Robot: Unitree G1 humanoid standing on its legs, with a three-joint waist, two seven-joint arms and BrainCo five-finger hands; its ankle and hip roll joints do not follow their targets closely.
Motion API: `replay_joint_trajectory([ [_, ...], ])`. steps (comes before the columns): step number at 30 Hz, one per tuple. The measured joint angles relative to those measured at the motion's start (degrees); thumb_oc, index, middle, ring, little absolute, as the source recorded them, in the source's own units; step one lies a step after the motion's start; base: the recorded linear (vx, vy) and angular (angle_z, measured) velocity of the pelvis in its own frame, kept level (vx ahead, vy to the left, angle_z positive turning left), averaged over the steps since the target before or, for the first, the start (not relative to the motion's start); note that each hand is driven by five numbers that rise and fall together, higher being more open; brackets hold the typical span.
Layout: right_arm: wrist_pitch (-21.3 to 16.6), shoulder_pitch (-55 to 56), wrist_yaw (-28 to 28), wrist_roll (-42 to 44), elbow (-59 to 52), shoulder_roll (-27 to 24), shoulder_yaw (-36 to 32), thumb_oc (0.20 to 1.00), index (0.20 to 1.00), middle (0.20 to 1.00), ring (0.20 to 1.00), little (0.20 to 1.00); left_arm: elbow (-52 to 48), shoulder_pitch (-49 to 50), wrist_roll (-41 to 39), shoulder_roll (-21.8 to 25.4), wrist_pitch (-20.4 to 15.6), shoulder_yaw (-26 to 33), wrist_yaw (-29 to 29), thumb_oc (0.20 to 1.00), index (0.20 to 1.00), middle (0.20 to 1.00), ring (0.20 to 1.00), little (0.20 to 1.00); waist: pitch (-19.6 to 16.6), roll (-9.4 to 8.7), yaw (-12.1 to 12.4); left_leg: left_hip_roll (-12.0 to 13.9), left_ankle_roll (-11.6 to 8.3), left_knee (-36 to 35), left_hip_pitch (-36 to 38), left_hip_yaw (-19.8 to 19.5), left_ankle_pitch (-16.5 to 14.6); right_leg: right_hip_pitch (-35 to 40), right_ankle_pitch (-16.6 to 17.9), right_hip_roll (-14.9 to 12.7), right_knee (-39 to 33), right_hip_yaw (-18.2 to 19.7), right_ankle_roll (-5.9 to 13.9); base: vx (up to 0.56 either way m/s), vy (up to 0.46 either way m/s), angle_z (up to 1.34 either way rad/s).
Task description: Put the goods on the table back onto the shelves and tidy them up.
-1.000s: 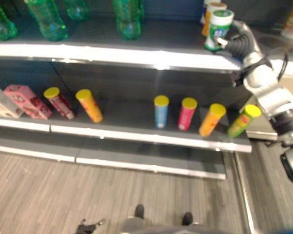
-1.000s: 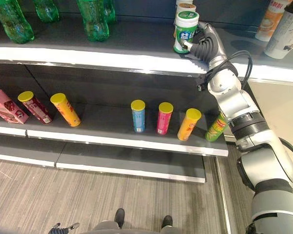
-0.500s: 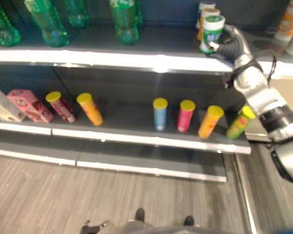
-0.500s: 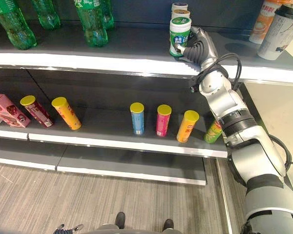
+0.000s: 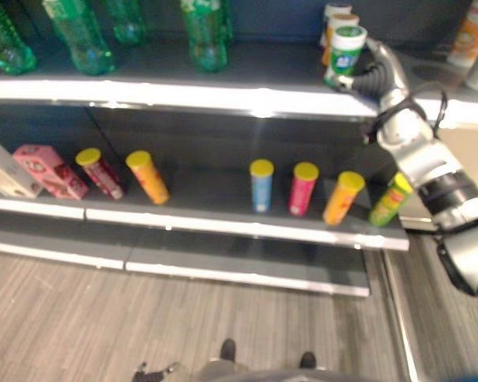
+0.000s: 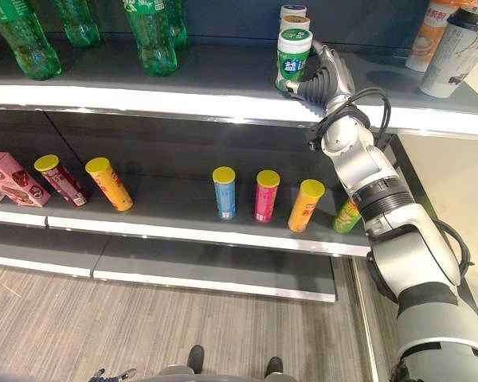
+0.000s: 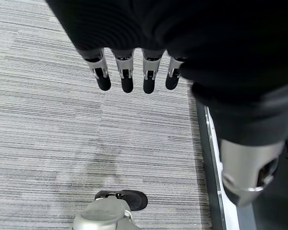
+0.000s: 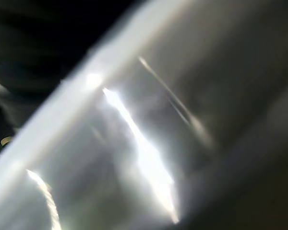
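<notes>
Right hand [image 6: 325, 78] up on top shelf [image 6: 223, 95], apparently letting go of green-capped jar [image 6: 292, 56] at its 9 o'clock. Left hand [image 7: 134, 72] released, over floor [image 7: 48, 134].

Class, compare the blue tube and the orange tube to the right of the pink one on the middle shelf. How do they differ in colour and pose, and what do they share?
The blue tube is blue, the orange tube orange. The blue tube stands about upright, while the orange tube leans with its top to the right. The blue tube is left of the pink tube, the orange tube right of it. Both have yellow lids and stand on the same shelf.
</notes>
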Motion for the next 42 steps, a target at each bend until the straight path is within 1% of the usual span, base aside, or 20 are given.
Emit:
replay_joint_trajectory([
  [10,0.47,0.14,-0.1,0.05,-0.72,-0.14,-0.11,1.0,1.0,1.0,1.0,1.0,-0.01,0.01,0.0,-0.23,0.02,0.01,0.05,1.0,1.0,1.0,1.0,1.0,0.02,-0.04,-0.08,0.04,-0.04,0.0,0.13,0.03,0.02,-0.05,0.0,0.03,0.0,0.0,0.0,0.0,0.01,0.0],
  [14,0.52,3.17,-0.48,0.2,-6.61,-1.45,-2.79,1.0,1.0,1.0,1.0,1.0,-0.11,0.26,0.0,-0.3,0.27,0.08,0.07,1.0,1.0,1.0,1.0,1.0,0.14,-0.18,0.0,0.03,-0.03,-0.01,0.06,-0.02,0.02,-0.13,-0.04,0.01,-0.01,-0.11,-0.01,-0.01,0.028,0.01],
  [15,0.58,6.82,-0.5,1.23,-12.48,-2.74,-6.57,1.0,1.0,1.0,1.0,1.0,-0.47,0.24,0.01,-0.31,0.52,0.35,0.1,1.0,1.0,1.0,1.0,1.0,0.27,-0.34,0.12,0.03,-0.04,-0.02,-0.01,-0.18,0.01,-0.09,-0.05,0.01,0.0,-0.4,0.0,-0.01,0.047,0.08],
  [17,-0.77,10.88,-1.71,2.56,-18.6,-4.26,-10.27,1.0,1.0,1.0,1.0,1.0,-0.55,0.53,0.02,-0.56,0.78,0.71,0.11,1.0,1.0,1.0,1.0,1.0,0.36,-0.49,0.09,-0.06,-0.04,-0.02,-0.09,-0.56,0.01,0.04,-0.08,-0.06,0.0,-1.02,0.0,0.0,0.03,0.09],
  [18,-1.06,10.98,-2.06,3.05,-18.81,-4.46,-10.77,1.0,1.0,1.0,1.0,1.0,-0.43,0.79,0.03,-0.67,1.06,0.7,0.1,1.0,1.0,1.0,1.0,1.0,0.39,-0.53,0.01,-0.08,-0.04,-0.02,-0.07,-0.51,0.01,0.04,-0.1,-0.07,0.01,-1.01,0.01,0.0,0.0,0.0],
  [20,-1.64,12.87,-2.82,5.91,-20.47,-5.96,-13.72,1.0,1.0,1.0,1.0,1.0,-0.49,0.84,0.05,-0.9,1.15,0.73,0.09,1.0,1.0,1.0,1.0,1.0,0.59,-0.85,0.07,-0.06,-0.05,-0.02,-0.05,-0.58,0.01,0.1,-0.16,-0.05,0.01,-1.03,0.0,-0.01,0.017,0.01],
  [22,-2.81,14.05,-2.87,8.01,-21.4,-7.93,-15.18,1.0,1.0,1.0,1.0,1.0,-0.47,0.88,0.06,-0.98,1.18,0.75,0.04,1.0,1.0,1.0,1.0,1.0,0.9,-1.24,0.08,-0.06,-0.05,-0.02,-0.06,-0.57,0.01,0.1,-0.19,-0.05,0.01,-1.04,0.02,0.0,0.015,0.0],
  [25,-3.74,16.26,-3.15,10.99,-22.95,-9.58,-18.74,1.0,1.0,1.0,1.0,1.0,-0.45,0.84,0.06,-1.09,1.19,1.85,-0.1,1.0,1.0,1.0,1.0,1.0,1.5,-2.21,0.2,-0.04,-0.06,-0.03,-0.03,-0.52,0.0,0.11,-0.23,-0.05,0.01,-1.03,0.05,0.0,0.012,0.0],
  [27,-5.04,17.68,-3.17,14.09,-23.25,-10.6,-20.62,1.0,1.0,1.0,1.0,1.0,-0.68,0.69,0.05,-0.96,1.13,2.57,-0.13,1.0,1.0,1.0,1.0,1.0,2.03,-3.12,0.17,-0.05,-0.06,-0.02,0.07,-0.5,-0.01,0.21,-0.23,-0.06,0.01,-1.02,0.05,0.0,0.0,0.0],
  [29,-5.33,18.04,-3.19,16.02,-23.59,-10.71,-21.35,1.0,1.0,1.0,1.0,1.0,-0.8,0.64,0.04,-0.96,1.17,2.58,-0.3,1.0,1.0,1.0,1.0,1.0,2.28,-3.68,0.12,-0.06,-0.05,-0.02,0.09,-0.44,-0.02,0.21,-0.24,-0.07,0.01,-1.0,0.06,0.0,0.0,0.0],
  [31,-6.11,19.87,-3.32,17.01,-26.25,-10.7,-23.62,1.0,1.0,1.0,1.0,1.0,-0.88,0.32,0.04,-0.99,1.17,2.83,-0.38,1.0,1.0,1.0,1.0,1.0,2.57,-4.17,0.28,-0.06,-0.04,-0.02,0.04,-0.51,-0.03,0.21,-0.27,-0.08,0.01,-1.01,0.09,-0.01,0.009,0.02],
  [34,-7.36,21.81,-4.08,16.97,-28.9,-10.74,-25.95,1.0,1.0,1.0,1.0,1.0,-0.88,0.04,0.04,-1.0,1.21,2.98,-0.38,1.0,1.0,1.0,1.0,1.0,2.78,-4.52,0.63,-0.12,-0.02,-0.02,-0.01,-0.51,-0.05,0.16,-0.3,-0.14,0.01,-0.95,0.1,0.0,0.0,0.0],
  [36,-7.69,24.61,-4.62,16.96,-32.26,-10.69,-28.87,1.0,1.0,1.0,1.0,1.0,-1.05,-0.25,0.04,-1.01,1.19,3.02,-0.36,1.0,1.0,1.0,1.0,1.0,2.83,-4.61,1.1,-0.18,0.03,-0.01,-0.02,-0.52,-0.1,0.16,-0.34,-0.22,0.01,-0.97,0.14,0.0,0.0,0.0],
  [38,-9.52,28.86,-5.27,16.84,-36.72,-10.5,-33.09,1.0,1.0,1.0,1.0,1.0,-1.09,-0.32,0.05,-1.07,1.2,3.07,-0.36,1.0,1.0,1.0,1.0,1.0,2.84,-4.63,1.2,-0.34,0.13,-0.01,0.06,-0.34,-0.16,0.15,-0.38,-0.38,0.01,-0.82,0.19,0.01,-0.002,-0.03],
  [41,-10.38,35.45,-5.91,15.69,-42.33,-9.58,-38.8,1.0,1.0,1.0,1.0,1.0,-1.4,-0.25,0.08,-1.21,1.17,4.64,-0.37,1.0,1.0,1.0,1.0,1.0,2.89,-4.65,0.98,-0.38,0.22,-0.01,0.33,0.27,-0.33,0.04,-0.39,-0.45,0.01,-0.11,0.22,0.01,-0.019,-0.1],
  [42,-11.22,37.33,-5.94,15.68,-43.82,-9.36,-39.59,1.0,1.0,1.0,1.0,1.0,-1.36,-0.21,0.13,-1.2,1.21,4.72,-0.37,1.0,1.0,1.0,1.0,1.0,2.93,-4.59,0.42,-0.38,0.18,-0.01,0.36,0.42,-0.37,0.0,-0.38,-0.44,0.01,0.12,0.22,-0.03,-0.043,-0.07],
])
